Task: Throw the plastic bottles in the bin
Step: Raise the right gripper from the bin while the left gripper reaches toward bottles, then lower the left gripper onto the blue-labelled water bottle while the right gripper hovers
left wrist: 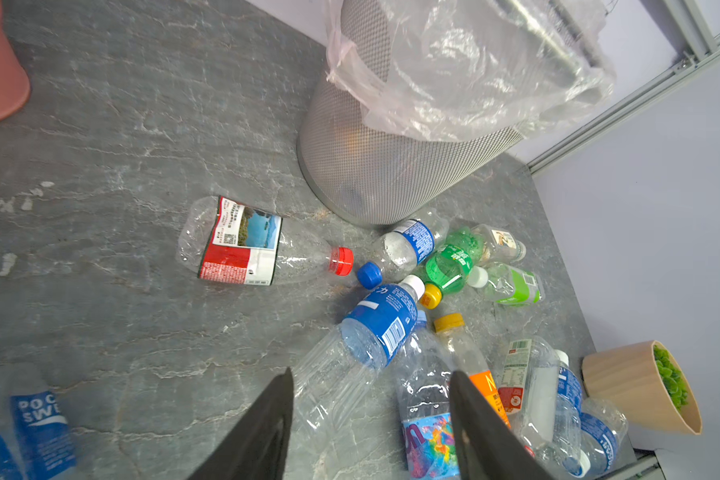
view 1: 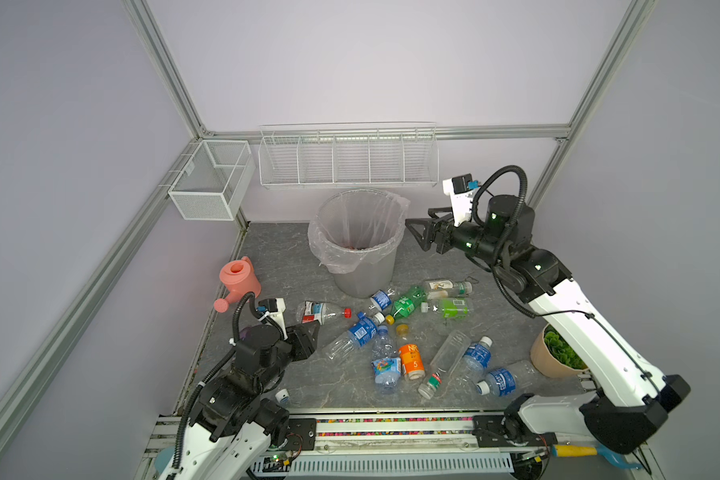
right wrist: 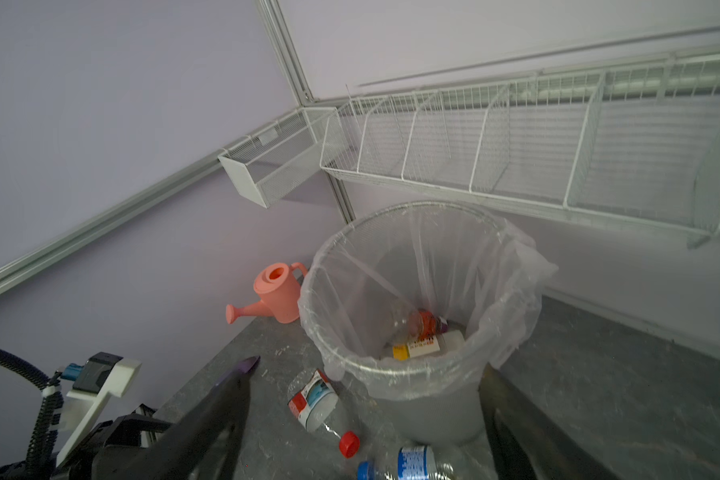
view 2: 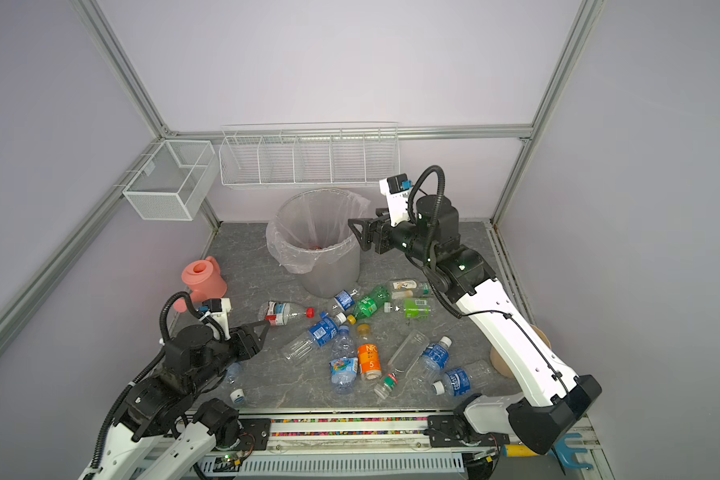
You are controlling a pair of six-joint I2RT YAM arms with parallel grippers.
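Observation:
Several plastic bottles lie on the grey table in front of the bin (view 1: 364, 274): a red-labelled one (view 1: 321, 312), a blue-labelled one (view 1: 356, 334), a green one (view 1: 406, 305) and an orange one (view 1: 411, 360). My left gripper (view 1: 308, 334) hovers open and empty just left of the pile; in the left wrist view its jaws (left wrist: 371, 374) frame the blue-labelled bottle (left wrist: 375, 328) below. My right gripper (view 1: 410, 226) is open and empty, raised beside the bin's right rim. The right wrist view shows two bottles (right wrist: 422, 345) lying in the lined bin (right wrist: 429, 411).
A pink watering can (view 1: 238, 280) stands at the left edge behind my left arm. A potted plant (view 1: 558, 353) sits at the right edge. White wire baskets (view 1: 348, 158) hang on the back wall. Another blue-labelled bottle (left wrist: 42, 432) lies under my left arm.

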